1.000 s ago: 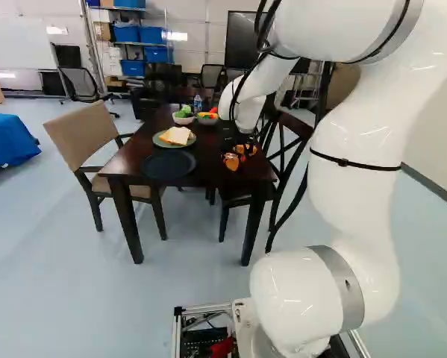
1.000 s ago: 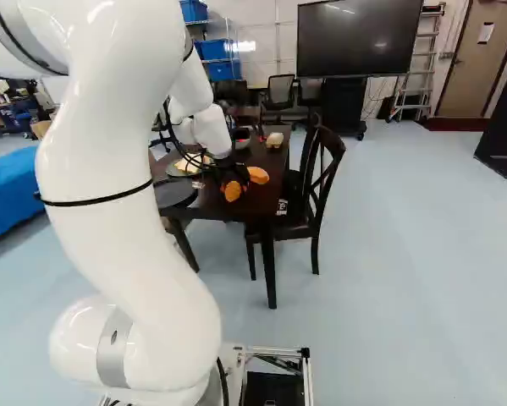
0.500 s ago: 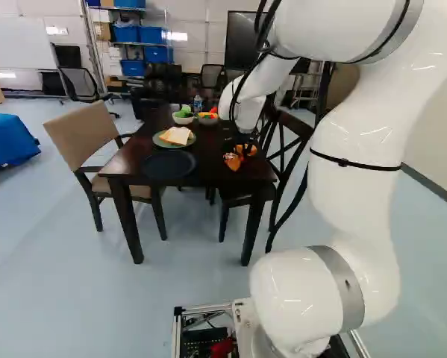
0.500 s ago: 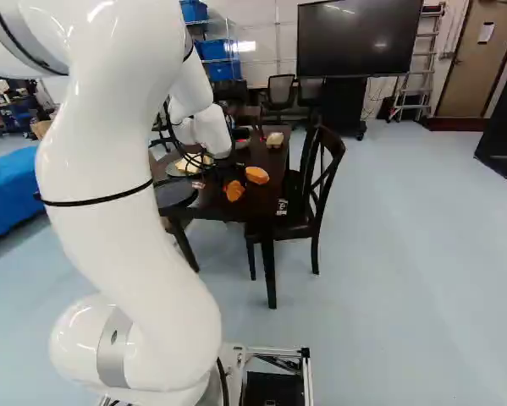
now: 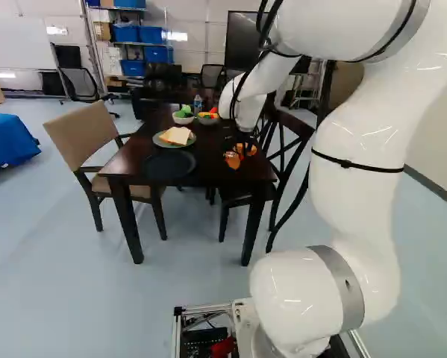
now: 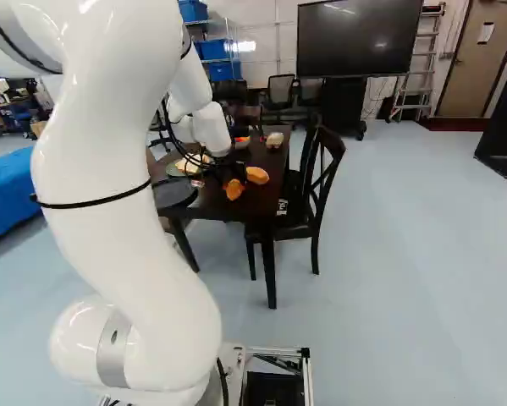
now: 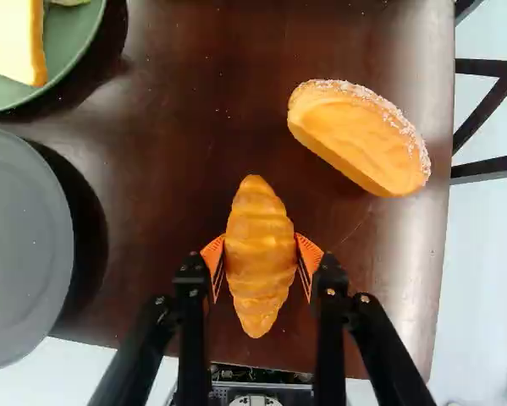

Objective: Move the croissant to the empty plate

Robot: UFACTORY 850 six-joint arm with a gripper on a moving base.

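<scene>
One golden-brown, ridged croissant (image 7: 260,254) is between the two fingers of the black tool (image 7: 261,252), at the near part of the dark brown wooden surface (image 7: 177,161). The fingers stand partly apart, only as wide as the croissant, and their orange pads (image 7: 212,255) touch it from both sides, so I judge that it is grasped. Whether it is already raised a little, I cannot tell.

The round dark grey plate (image 7: 20,249) has nothing on it and lies apart from the croissant, at its left in the left base view. So the grasping part looks done, but the carrying is not done. What is left, in my judgement, is to lift, to move sideways over this plate, to lower and to release. The sugar-topped oval bread (image 7: 359,135) lies near the croissant, untouched.
</scene>
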